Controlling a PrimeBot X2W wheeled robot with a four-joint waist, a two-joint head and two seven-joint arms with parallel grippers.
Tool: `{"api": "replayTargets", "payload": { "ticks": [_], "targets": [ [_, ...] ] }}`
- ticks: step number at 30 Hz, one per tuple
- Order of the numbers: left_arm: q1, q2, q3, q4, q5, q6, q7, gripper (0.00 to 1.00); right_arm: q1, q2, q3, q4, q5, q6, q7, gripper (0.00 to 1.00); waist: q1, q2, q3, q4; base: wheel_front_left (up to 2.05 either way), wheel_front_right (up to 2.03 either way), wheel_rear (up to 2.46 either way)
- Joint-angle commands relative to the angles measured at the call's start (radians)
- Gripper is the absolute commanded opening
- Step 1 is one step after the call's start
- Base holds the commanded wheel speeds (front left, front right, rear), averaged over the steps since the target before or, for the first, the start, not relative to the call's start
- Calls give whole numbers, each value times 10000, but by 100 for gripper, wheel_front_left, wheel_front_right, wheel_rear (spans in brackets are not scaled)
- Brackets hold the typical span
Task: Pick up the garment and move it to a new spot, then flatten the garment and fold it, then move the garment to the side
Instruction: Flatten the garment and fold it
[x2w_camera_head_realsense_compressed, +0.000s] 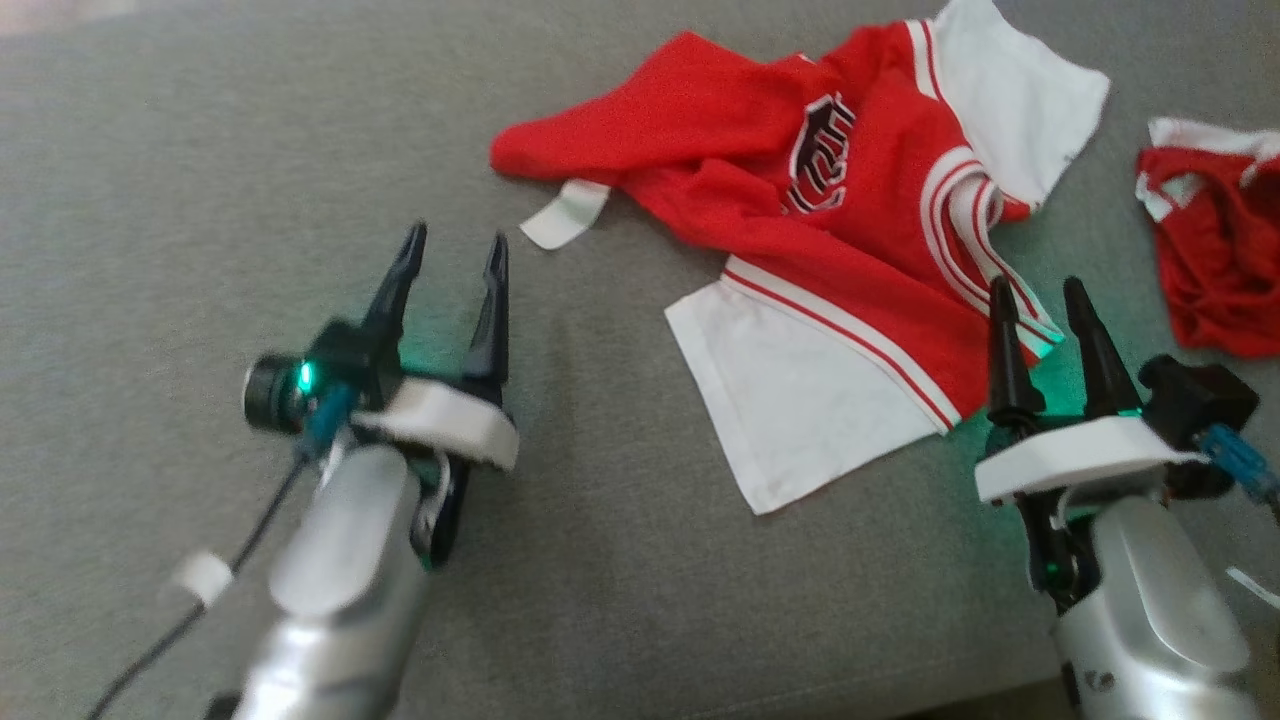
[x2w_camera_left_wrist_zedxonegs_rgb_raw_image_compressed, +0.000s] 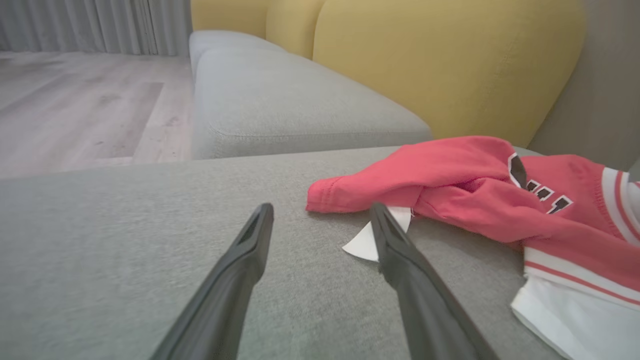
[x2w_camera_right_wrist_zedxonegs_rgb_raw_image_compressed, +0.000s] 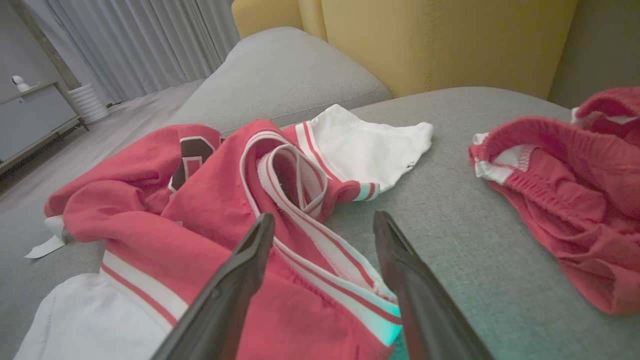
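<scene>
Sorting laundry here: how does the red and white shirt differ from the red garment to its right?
The shirt lies spread out, with white sleeves and a dark chest emblem; the red garment is bunched in a heap, mostly red. The shirt sits whole in the head view; the red garment is cut by its edge. Both are red with white trim.

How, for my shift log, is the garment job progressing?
Done: at most the first move; the red jersey lies crumpled on the grey sofa. In hand: nothing; left gripper and right gripper are open, the right at its collar. Left: flattening, folding, moving aside.
</scene>
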Motion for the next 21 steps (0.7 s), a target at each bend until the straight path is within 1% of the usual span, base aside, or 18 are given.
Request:
{"api": "replayTargets", "payload": {
  "ticks": [1,6,10,14,18,21],
  "targets": [
    [-834,66,206,380,109,-207,-51,100,-308,71,372,-444,-23,-7,-78,100,-2,0,579,-524,0,0,0],
    [-1862,66,-22,1938,86,-658,-51,100,-477,179,568,-704,54,-7,-78,100,-2,0,943,-891,0,0,0],
    [-2138,66,-175,2429,-9,-786,-51,100,-545,206,564,-750,93,-7,-78,100,-2,0,1080,-1012,0,0,0],
    [-2452,66,176,2312,6,-500,-51,100,-662,229,521,-813,105,-7,-78,100,-2,0,1276,-1084,0,0,0],
    [-2732,80,465,2417,182,-463,-51,100,-776,261,571,-801,119,-7,-78,100,-2,0,1394,-1131,0,0,0],
    [-2913,129,627,2663,373,-309,-51,100,-856,287,664,-759,180,-7,-78,100,-2,0,1453,-1188,0,0,0]
  ]
}}
